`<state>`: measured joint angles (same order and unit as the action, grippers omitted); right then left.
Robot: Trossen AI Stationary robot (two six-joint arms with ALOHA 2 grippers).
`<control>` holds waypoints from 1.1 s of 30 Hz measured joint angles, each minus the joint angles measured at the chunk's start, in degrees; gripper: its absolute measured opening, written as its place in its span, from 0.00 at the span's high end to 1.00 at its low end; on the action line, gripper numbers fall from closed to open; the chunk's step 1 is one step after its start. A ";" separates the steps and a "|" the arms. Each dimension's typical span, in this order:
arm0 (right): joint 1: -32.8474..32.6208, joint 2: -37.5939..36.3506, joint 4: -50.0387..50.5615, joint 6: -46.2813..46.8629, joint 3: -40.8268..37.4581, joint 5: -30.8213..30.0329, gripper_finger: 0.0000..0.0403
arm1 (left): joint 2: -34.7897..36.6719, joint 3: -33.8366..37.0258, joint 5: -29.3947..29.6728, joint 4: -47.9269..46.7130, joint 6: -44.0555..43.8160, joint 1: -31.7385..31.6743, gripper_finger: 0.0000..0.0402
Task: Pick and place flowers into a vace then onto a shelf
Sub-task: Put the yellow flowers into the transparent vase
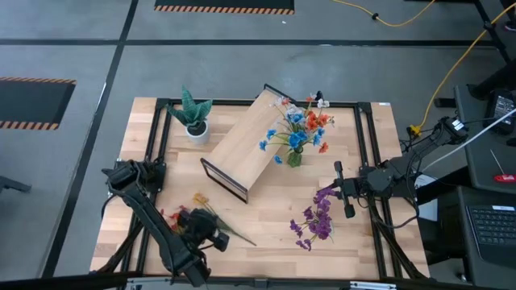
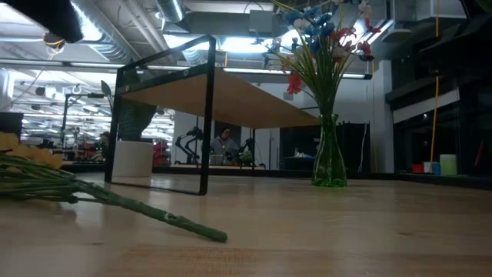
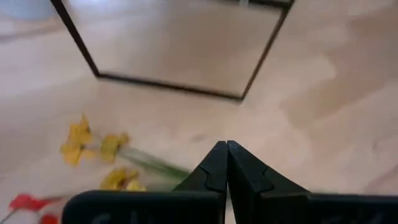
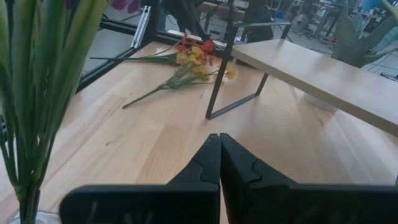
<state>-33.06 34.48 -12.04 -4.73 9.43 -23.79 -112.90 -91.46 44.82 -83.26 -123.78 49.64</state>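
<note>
Distant person point(image 2: 224, 143) too small, indistinct

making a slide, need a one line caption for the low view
Table-level view: green vase of mixed flowers beside the wood shelf, a loose yellow sprig lying in front.

A green vase point(image 2: 329, 163) of flowers point(image 2: 323, 35) stands on the tabletop point(image 2: 346, 231). At its 9 o'clock stands the shelf point(image 2: 223, 96). A loose sprig point(image 2: 115, 201) lies at 8 o'clock.

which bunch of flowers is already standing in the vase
The blue, red and orange bunch stands upright in the green vase beside the shelf. The purple bunch stands upright in a clear vase, and the yellow-red bunch lies flat on the table.
</note>
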 joint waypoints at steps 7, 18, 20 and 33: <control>0.00 0.00 -0.67 -0.02 0.00 0.00 0.98 | 0.02 -1.36 -5.48 7.24 12.54 -1.86 1.00; 0.00 0.00 -1.09 -0.02 0.00 -0.02 0.96 | 0.04 -4.22 -20.34 19.21 43.63 -11.60 0.99; 0.00 0.00 -1.09 0.04 0.00 -0.02 0.96 | 0.04 -4.22 -22.91 19.21 46.25 -13.04 0.98; 0.00 0.00 -0.98 -0.31 0.00 -0.02 0.96 | 0.04 -4.20 -25.38 19.19 57.70 -14.15 0.85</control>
<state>-33.06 34.48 -13.02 -5.04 9.43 -23.81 -112.86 -95.66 19.43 -64.07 -66.07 35.49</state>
